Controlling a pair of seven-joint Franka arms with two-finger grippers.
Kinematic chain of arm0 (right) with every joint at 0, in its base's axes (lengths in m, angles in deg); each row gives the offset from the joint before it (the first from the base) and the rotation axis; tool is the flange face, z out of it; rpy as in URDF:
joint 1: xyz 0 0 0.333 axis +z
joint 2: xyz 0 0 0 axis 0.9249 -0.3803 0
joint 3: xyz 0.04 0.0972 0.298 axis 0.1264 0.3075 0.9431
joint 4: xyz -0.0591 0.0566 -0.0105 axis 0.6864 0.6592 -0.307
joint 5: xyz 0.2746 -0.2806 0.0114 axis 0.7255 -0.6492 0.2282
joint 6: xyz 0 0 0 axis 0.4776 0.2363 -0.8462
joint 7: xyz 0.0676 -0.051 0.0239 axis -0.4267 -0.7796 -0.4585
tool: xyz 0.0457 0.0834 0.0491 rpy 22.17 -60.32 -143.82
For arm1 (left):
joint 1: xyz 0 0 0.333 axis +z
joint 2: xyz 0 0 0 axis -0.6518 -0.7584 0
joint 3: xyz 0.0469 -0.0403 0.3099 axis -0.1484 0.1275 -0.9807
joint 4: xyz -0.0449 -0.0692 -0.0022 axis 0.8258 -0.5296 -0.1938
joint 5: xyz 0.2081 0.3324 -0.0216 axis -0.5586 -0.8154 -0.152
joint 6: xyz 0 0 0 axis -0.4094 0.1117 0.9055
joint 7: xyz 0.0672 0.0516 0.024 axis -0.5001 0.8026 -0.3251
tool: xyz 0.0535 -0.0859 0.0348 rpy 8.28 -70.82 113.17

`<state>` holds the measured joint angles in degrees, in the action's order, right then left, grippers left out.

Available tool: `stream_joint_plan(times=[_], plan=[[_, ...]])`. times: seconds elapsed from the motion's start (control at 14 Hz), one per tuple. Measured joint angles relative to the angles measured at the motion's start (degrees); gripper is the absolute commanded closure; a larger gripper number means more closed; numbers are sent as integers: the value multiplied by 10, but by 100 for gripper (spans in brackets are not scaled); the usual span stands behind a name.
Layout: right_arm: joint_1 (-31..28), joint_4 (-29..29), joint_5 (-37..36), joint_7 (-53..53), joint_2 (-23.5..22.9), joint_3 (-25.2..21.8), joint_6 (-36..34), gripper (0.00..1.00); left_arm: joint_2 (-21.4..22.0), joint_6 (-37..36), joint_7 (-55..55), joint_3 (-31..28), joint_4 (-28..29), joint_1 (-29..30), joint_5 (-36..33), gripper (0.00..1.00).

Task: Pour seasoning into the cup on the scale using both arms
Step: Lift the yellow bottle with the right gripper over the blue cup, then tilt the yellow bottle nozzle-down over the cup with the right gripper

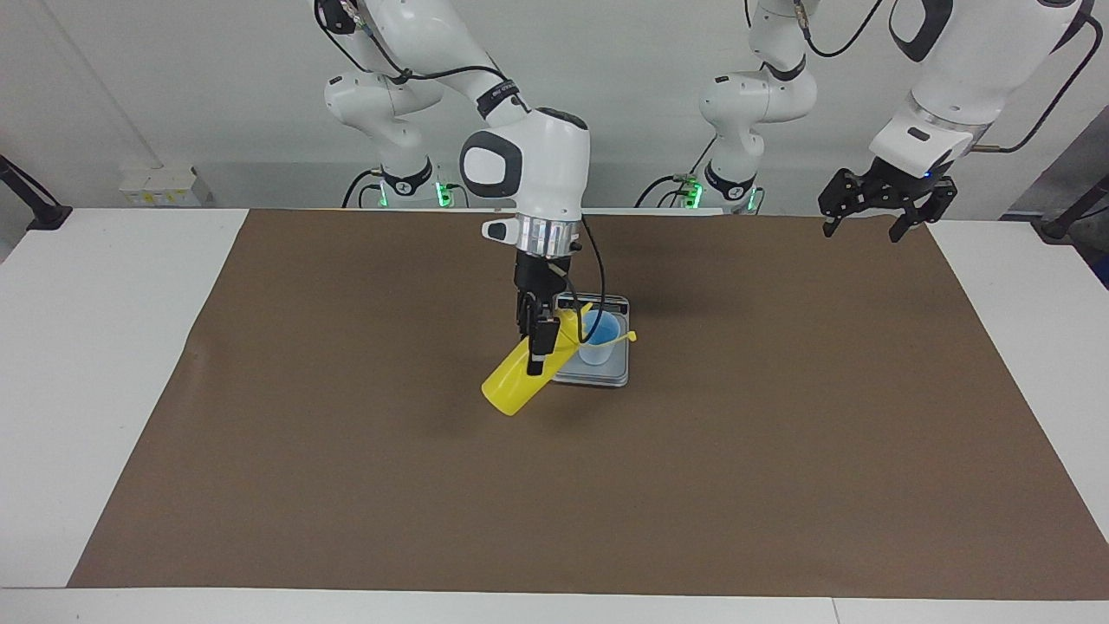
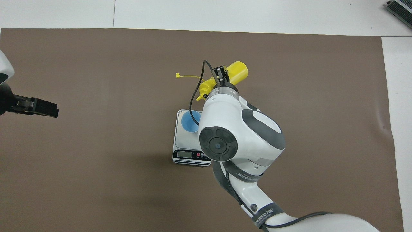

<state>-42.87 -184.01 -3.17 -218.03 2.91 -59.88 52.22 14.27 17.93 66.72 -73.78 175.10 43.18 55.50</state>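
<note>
right end effector (image 1: 537,347) pinching tilted seasoning (image 1: 520,381), nozzle near cup (image 1: 599,338) on scale (image 1: 606,374) | left end effector (image 1: 875,212) spread, waiting

A white table (image 1: 104,364) carries a large brown paper mat (image 1: 554,485) that covers most of its top, leaving bare white strips at both ends and along the edges. A plain pale wall (image 1: 173,87) rises at the table's edge, with a small white socket box (image 1: 158,184) at its foot. The light is even and soft, casting faint shadows on the mat.
</note>
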Motion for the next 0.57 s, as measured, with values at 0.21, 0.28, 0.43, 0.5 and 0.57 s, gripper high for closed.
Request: stream_joint_plan(times=[0.21, 0.28, 0.43, 0.5, 0.57], plan=[[6, 0, -82, -1, -9, 0, 3, 100, 0, 0, -4, 0, 2, 0, -2, 0], [11, -1, -108, -2, -13, 0, 3, 100, 0, 0, -8, 0, 3, 0, -2, 0], [26, -1, -166, -29, -26, 0, 1, 100, 0, 0, -12, 0, 4, 1, -2, 0], [33, -1, -197, -39, -32, 0, -4, 100, 0, 0, -13, 0, 4, 1, -2, 0], [39, -1, -225, -44, -40, 0, -12, 100, 0, 0, -13, 0, 4, 1, -2, 0]])
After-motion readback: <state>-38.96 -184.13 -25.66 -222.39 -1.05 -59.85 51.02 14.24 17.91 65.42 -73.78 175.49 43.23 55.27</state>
